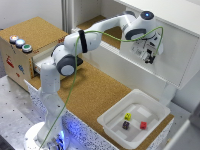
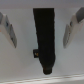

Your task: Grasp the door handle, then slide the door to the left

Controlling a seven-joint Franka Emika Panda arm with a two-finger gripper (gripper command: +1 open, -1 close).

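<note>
The door point(image 1: 175, 60) is a large, smooth white panel, upright on the cabinet above the table. Its handle point(image 2: 44, 35) is a dark upright bar standing on the white face.

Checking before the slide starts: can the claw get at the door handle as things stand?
Probably yes. In the wrist view the dark door handle sits between the open claw fingers, with nothing between them. In the exterior view the claw is up against the white door.
</note>
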